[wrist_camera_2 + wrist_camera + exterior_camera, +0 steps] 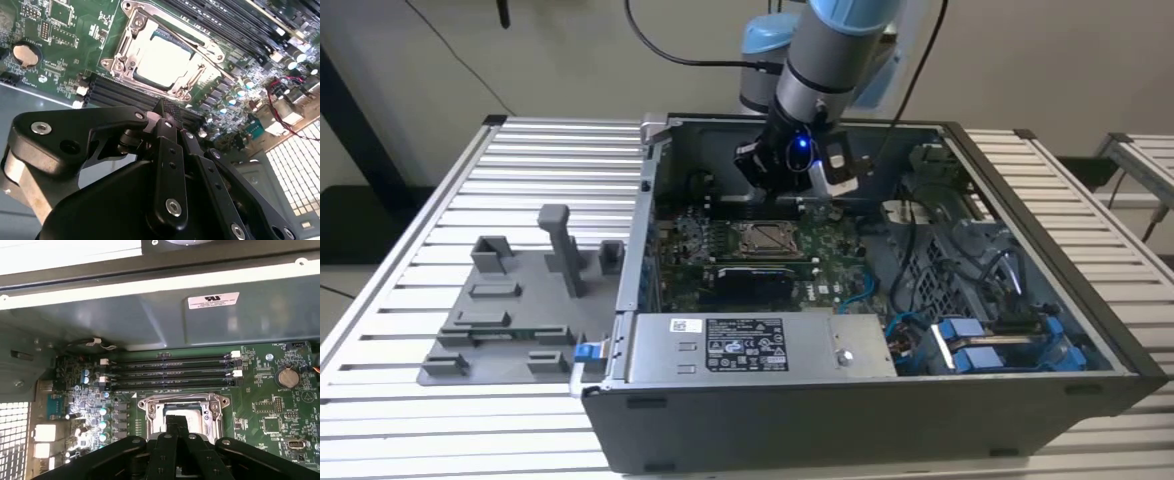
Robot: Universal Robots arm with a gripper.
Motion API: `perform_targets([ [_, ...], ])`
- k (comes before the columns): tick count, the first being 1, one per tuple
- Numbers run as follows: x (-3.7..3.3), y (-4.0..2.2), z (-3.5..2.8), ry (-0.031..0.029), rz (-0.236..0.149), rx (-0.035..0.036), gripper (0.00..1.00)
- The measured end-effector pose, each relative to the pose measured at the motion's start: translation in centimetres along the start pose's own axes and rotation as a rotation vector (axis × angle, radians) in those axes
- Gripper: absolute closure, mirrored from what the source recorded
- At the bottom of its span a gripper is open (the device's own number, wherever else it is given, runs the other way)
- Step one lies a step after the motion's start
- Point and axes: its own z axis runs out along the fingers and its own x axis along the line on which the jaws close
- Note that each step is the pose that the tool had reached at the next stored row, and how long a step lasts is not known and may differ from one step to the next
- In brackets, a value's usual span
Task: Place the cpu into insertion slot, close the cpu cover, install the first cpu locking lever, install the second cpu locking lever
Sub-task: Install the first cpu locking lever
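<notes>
Exterior view: the arm reaches down into an open PC case that lies on a slatted metal table, w/ the gripper hanging just above the motherboard, behind the socket. The cpu cover lies flat over the socket near the board's middle. A grey fixture plate w/ upright blocks sits on the table at the exterior view's left of the case, well apart from the gripper. Second wrist view: the gripper has its black fingers drawn together to one tip w/ nothing between them, above the dark memory slots just beside the socket. The cover is down, framing the cpu, whose pale metal top shows through the window cut-out. A coin battery sits on the board, apart from the socket. First wrist view: the fingers meet over the cpu, covering part of it; the cover lies flat round it, memory slots beyond.
</notes>
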Motion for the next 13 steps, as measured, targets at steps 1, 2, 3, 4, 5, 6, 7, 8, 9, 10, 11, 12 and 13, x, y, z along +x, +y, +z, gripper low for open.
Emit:
perform_targets([
  [1,0.08,0.04,-0.19,-0.0001,0.000,0.0006,0.89],
  [2,0.15,0.08,-0.36,-0.0001,0.000,0.0013,0.89],
  [3,0.23,0.10,-0.51,-0.0002,0.000,0.0020,0.89],
  [4,0.33,0.10,-0.63,-0.0003,0.000,0.0023,0.89],
  [5,0.43,0.07,-0.69,-0.0003,0.000,0.0022,0.89],
  [6,0.55,0.02,-0.72,-0.0003,0.000,0.0021,0.89],
  [7,0.71,-0.06,-0.72,-0.0003,0.000,0.0023,0.89],
  [8,0.85,-0.15,-0.72,-0.0005,0.000,0.0023,0.89],
  [9,0.97,-0.24,-0.73,-0.0005,0.000,0.0023,0.89],
  [10,1.07,-0.32,-0.74,-0.0004,0.000,0.0024,0.89],
  [11,1.18,-0.44,-0.75,-0.0005,0.000,0.0023,0.89],
  [12,1.26,-0.57,-0.77,-0.0005,0.000,0.0023,0.89],
  [13,1.32,-0.75,-0.80,-0.0004,0.000,0.0023,0.89],
])
